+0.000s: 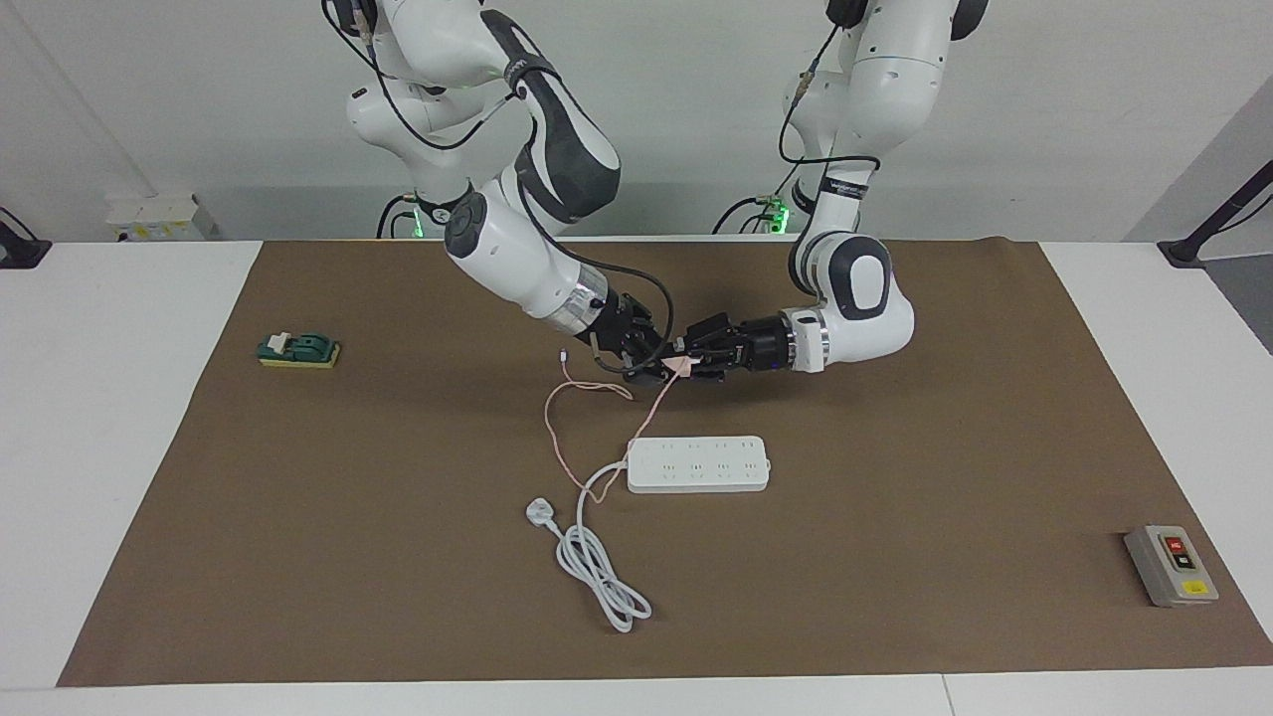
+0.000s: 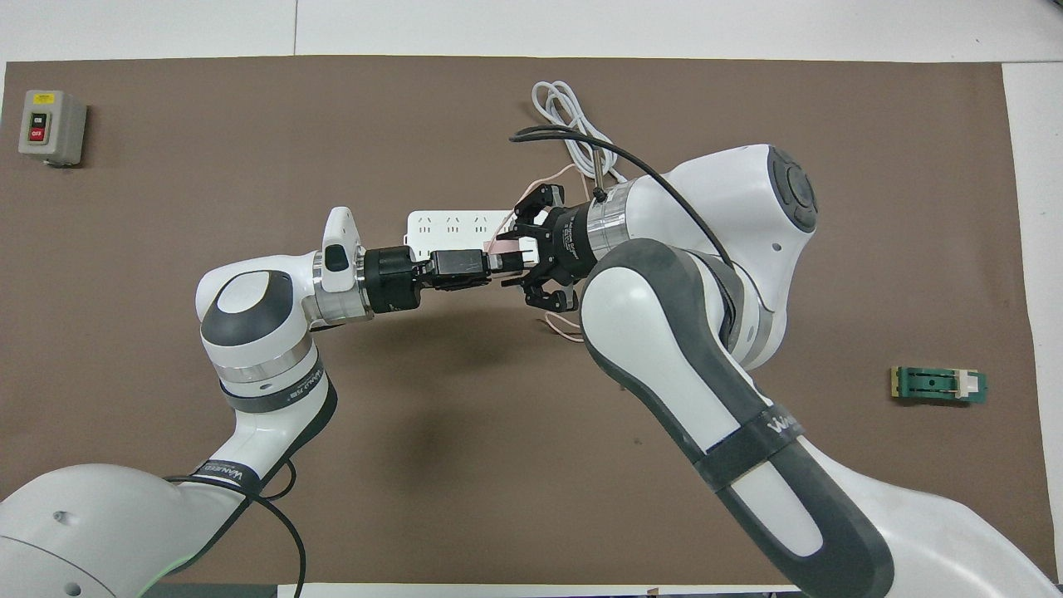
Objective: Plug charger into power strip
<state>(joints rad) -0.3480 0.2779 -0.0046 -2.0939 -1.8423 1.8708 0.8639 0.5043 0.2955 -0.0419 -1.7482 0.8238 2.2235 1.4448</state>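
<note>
The pale pink charger point(image 1: 682, 365) hangs in the air between both grippers, over the mat just nearer to the robots than the power strip point(image 1: 699, 464). My left gripper point(image 1: 699, 358) lies level and is shut on the charger. My right gripper point(image 1: 651, 366) meets it from the other end, right at the charger. The thin pink cable point(image 1: 557, 438) droops from the charger to the mat and loops beside the strip. In the overhead view the left gripper point(image 2: 497, 266) and right gripper point(image 2: 521, 264) cover one end of the power strip point(image 2: 448, 224) and most of the charger point(image 2: 503, 247).
The strip's thick white cord point(image 1: 597, 557) coils away from the robots and ends in a white plug point(image 1: 538, 513). A grey button box point(image 1: 1171, 564) sits toward the left arm's end. A small green block point(image 1: 298, 349) lies toward the right arm's end.
</note>
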